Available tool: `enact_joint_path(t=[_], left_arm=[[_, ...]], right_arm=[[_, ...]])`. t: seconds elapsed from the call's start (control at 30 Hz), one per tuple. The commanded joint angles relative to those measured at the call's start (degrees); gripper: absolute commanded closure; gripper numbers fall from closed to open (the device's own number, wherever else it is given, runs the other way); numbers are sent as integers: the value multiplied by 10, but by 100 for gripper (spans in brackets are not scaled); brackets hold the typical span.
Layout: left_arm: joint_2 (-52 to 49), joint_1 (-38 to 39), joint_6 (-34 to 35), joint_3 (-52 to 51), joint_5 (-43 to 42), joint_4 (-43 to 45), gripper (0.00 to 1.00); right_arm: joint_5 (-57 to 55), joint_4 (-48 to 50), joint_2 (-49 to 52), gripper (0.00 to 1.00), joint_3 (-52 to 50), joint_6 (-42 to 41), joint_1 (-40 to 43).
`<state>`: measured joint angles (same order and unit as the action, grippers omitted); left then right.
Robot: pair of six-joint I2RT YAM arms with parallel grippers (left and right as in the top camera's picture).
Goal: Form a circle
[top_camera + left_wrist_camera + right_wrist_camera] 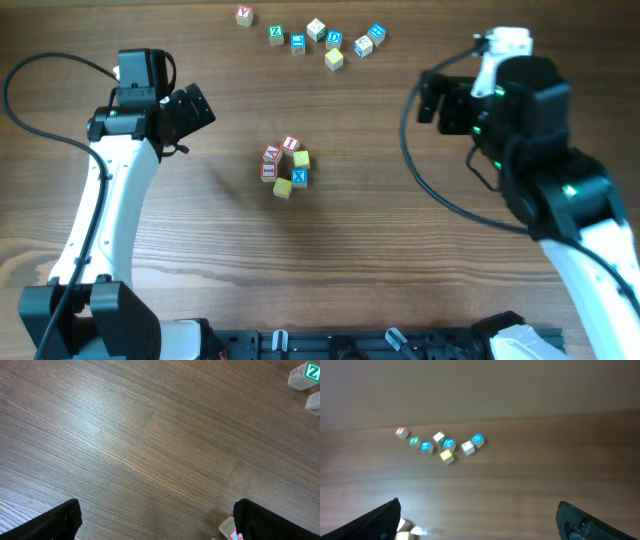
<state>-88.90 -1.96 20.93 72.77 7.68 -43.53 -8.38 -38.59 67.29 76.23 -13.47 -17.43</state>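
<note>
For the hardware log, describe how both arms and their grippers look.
The left arm has a slim white link with black joint housings and a looping black cable. The right arm shows black housings with small green lights, a white lower link and black cable. The left gripper and right gripper are black.

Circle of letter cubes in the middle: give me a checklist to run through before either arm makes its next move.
1. Left gripper open and empty: ok.
2. Right gripper open and empty: ok.
3. Both grippers apart from the circle: ok, one off to each side.
4. Circle round with even gaps: cannot tell; its cubes sit bunched in a rough ring.
5. Loose cubes apart from the circle: ok, grouped at the far side of the table.
</note>
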Motion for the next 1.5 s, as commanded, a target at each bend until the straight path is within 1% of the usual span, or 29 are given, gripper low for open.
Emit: enact_joint_path(t=[0.0,0.1,0.2,0.37,0.53,0.83,0.93,1.0,1.13,1.33,1.47], left_arm=[[6,-2,5,5,8,0,0],[6,-2,5,5,8,0,0],[6,-2,5,5,8,0,0],[6,-2,5,5,8,0,0],[6,-2,6,5,8,0,0],[6,-2,5,5,8,0,0],[6,-2,5,5,8,0,0],[6,-2,5,5,8,0,0],[6,-2,5,5,8,0,0],[6,-2,5,5,8,0,0],[6,-2,5,5,8,0,0]], right_arm=[[26,-2,-29,1,-6,65,30],[72,29,-59,0,-55,75,64],[117,107,-94,0,-145,75,89],[167,287,-141,0,-323,75,111],[202,370,-165,0,-430,75,141],[206,391,-208,0,-530,74,177],[208,426,-218,0,-565,74,177],[213,473,-224,0,-599,74,177],[220,527,-236,0,-654,73,177],[220,545,-249,0,-701,73,177],[220,544,-262,0,-704,73,177]])
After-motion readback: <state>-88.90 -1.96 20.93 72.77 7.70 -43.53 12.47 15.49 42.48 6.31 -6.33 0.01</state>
